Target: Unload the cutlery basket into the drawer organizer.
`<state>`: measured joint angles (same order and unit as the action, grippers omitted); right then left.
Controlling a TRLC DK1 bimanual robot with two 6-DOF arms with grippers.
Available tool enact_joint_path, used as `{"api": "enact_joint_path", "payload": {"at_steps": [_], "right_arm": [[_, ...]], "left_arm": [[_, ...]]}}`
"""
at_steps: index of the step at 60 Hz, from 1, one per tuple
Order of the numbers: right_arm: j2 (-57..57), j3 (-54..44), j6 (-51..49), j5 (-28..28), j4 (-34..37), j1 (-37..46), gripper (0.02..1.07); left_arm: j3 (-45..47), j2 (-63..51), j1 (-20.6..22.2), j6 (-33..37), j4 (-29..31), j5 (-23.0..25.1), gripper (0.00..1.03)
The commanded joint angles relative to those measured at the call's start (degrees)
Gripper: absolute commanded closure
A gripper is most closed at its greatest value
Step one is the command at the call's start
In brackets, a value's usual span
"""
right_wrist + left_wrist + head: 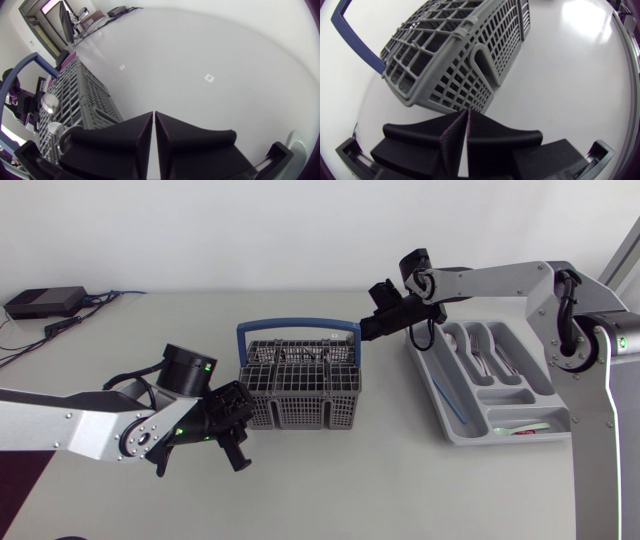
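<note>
At the near side of the desk (400, 490), the left gripper (467, 114) is sitting low just beside the front left corner of the cutlery basket (300, 380), fingers pressed together, holding nothing; the basket is just ahead of its tips, apart from them. Likely parked there to brace or nudge the basket, not to pick. The basket is standing upright mid-desk: grey plastic grid walls, several compartments, blue bail handle arching over the back. A rounded spoon bowl (50, 104) is showing above the basket's rim in the right wrist view, so by my read the unloading is not finished. Just beyond the basket's far right corner the right gripper (154, 115) is hovering, fingers also pressed together, empty, the arm reaching in over the drawer organizer (465, 435). It looks placed between the two containers, probably heading for the next piece. The organizer is lying to the right of the basket, near but apart: a grey tray, with some cutlery (478, 352) already lying in its long far slots.
</note>
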<state>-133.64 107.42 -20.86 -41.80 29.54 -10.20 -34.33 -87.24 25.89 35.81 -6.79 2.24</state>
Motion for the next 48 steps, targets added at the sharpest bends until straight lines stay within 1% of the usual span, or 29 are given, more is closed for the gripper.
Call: {"api": "enact_joint_path", "payload": {"at_steps": [1,9,19,28,38,48], "right_arm": [[-0.5,0.4,-1.2,-2.1,2.6,-0.8,1.01],[1.8,-4.2,-3.9,-3.4,3.6,-1.5,1.01],[7.4,-13.4,-7.9,-4.7,3.6,-2.4,1.01],[12.4,-19.8,-9.8,-5.6,3.4,-2.7,1.01],[17.8,-26.7,-10.9,-5.9,2.9,-3.5,1.01],[24.0,-35.2,-11.2,-5.9,1.1,-5.4,1.01]], "left_arm": [[0.8,-1.0,-0.3,-0.9,-1.5,-0.7,0.82],[0.4,-1.4,-1.5,-1.2,-3.6,-0.8,0.82],[-0.7,-4.0,-4.2,-1.0,-7.4,-0.8,0.81],[-2.8,-5.3,-6.4,-0.6,-8.2,-0.8,0.81],[-5.4,-6.7,-7.7,-0.2,-8.2,-0.7,0.81],[-11.0,-11.5,-9.3,-0.2,-8.2,-0.2,0.81]]}}
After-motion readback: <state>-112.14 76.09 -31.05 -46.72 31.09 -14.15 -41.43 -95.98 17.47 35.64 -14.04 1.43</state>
